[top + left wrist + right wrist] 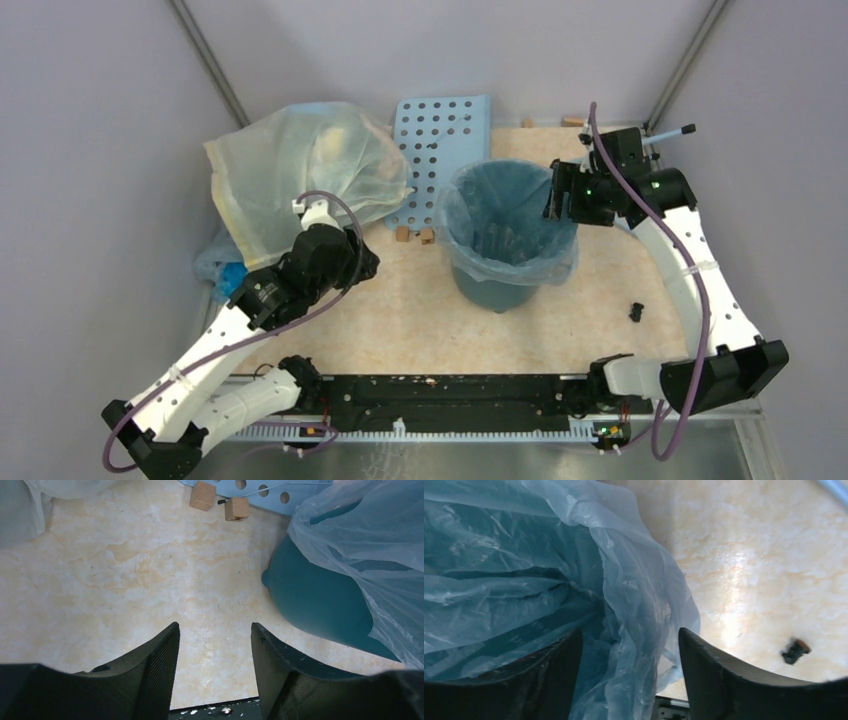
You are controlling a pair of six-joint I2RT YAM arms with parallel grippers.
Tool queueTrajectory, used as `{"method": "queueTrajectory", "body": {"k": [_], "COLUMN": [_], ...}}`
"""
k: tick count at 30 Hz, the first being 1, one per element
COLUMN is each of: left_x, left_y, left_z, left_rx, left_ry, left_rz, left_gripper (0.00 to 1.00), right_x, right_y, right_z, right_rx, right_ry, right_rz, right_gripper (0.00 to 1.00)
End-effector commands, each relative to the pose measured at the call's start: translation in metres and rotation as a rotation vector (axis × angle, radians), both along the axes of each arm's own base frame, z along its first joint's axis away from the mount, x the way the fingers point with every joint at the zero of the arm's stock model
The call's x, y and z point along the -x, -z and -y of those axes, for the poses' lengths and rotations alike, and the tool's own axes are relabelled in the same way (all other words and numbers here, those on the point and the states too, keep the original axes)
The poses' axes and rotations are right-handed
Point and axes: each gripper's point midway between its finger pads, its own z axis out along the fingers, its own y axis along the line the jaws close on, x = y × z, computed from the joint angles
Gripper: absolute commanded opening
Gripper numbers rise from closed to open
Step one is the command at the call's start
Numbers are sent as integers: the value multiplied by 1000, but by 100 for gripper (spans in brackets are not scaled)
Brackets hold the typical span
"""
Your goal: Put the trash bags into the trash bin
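Pale blue, thin, crinkly translucent plastic bag (508,215) lines the round dark teal plastic bin (497,290), which stands midway across the marbled beige surface (600,290); the bag's edge is folded out over the rim and hangs down the sides. At the bin's right rim the right gripper (630,632) has its jaws spread apart with the bag's draped edge between them, gripping nothing. Left of the bin, near two small wooden cubes (202,495), the left gripper (215,630) hovers over the surface with its jaws likewise released and empty.
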Motion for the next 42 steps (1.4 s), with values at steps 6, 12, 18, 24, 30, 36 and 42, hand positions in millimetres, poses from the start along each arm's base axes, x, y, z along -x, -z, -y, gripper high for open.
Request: {"method": "queueTrajectory", "body": {"k": [6,12,18,24,30,36,42], "left_x": [-23,-38,-53,-73,-102,-122,-141], "left_y": [-37,-51,-48,3,41,73,92], "left_z": [12,5,-9,-27,-60,-85,-109], "left_rx": [27,-65,-188,-276,-223,-398,-471], "left_ry": [25,32,-11,-69,-135,-116,-124], "left_rz": [137,242,283,128,123,241,291], "left_gripper": [64,70,98,99,99,99,99], "right_x": [-7,1,-3,-26,-47,-73,-75], "right_y": [-94,-113,-61,14,76,112,118], "right_z": [46,108,132,130,128,111,97], "right_rx": [76,183,239,204,178,167,264], "right_ry": [168,523,672,690,633,442,214], "right_rz": [419,584,503,447,463,582,839], "right_gripper": [81,81,82,83,83,84,83]}}
